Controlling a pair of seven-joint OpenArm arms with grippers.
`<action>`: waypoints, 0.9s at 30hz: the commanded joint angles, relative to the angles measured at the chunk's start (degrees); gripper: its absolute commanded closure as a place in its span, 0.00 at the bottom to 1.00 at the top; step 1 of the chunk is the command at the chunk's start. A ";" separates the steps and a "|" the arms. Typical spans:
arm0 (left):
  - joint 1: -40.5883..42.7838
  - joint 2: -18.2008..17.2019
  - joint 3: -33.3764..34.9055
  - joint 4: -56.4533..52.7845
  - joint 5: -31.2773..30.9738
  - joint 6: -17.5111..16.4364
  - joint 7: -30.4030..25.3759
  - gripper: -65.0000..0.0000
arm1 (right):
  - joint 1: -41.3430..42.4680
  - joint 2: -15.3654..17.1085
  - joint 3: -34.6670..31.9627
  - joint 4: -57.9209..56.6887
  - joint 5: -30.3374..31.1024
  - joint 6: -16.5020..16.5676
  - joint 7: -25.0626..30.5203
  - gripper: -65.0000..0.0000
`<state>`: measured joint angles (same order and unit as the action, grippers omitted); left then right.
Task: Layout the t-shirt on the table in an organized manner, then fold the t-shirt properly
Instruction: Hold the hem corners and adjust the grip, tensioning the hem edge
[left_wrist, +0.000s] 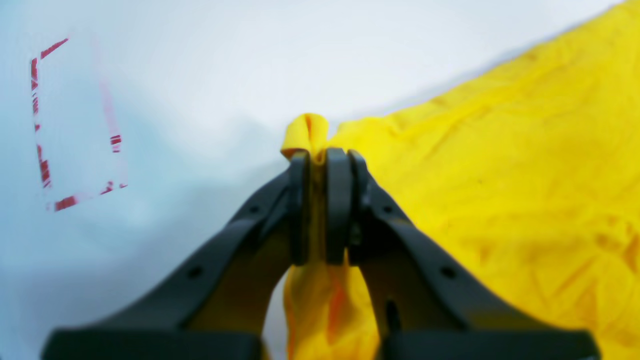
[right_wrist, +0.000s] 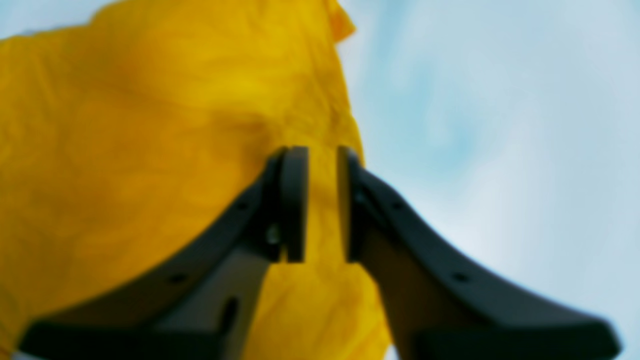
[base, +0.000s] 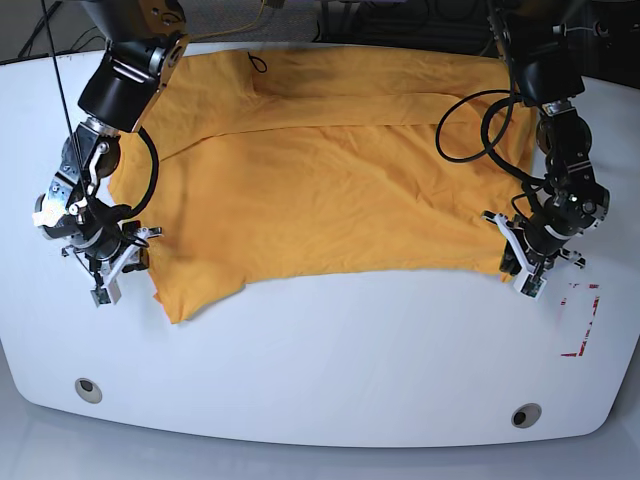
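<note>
Left claw (left_wrist: 320, 207) clenched on a bunched corner of the thin, wrinkly orange-yellow cotton t-shirt (base: 330, 190), right claw (right_wrist: 316, 205) with its jaws slightly parted and fabric between them, the garment lies spread across the far half of the glossy white surface (base: 330, 370), partly doubled over and rumpled. Whether the right claw grips at all is unclear. Done well, the spreading step likely needs both corners held firmly and drawn apart evenly, low over the surface, keeping clear of the red tape outline (base: 582, 320).
</note>
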<state>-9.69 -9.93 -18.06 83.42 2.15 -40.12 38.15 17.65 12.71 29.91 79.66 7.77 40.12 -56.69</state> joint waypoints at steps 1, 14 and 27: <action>-1.25 -0.57 0.00 1.02 -0.53 0.12 -0.83 0.96 | 3.05 1.14 0.11 -2.95 0.10 -0.12 2.84 0.57; -1.34 -0.57 0.26 0.93 -0.53 0.12 -1.01 0.96 | 12.37 3.69 4.24 -29.68 0.45 -0.12 15.50 0.35; -1.34 -0.57 0.26 0.93 -0.53 0.12 -1.01 0.96 | 15.45 3.51 5.30 -35.92 0.45 -0.12 17.70 0.35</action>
<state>-9.69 -9.93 -17.74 83.33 2.33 -40.12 38.13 31.48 15.29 35.20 42.98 7.49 39.66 -40.07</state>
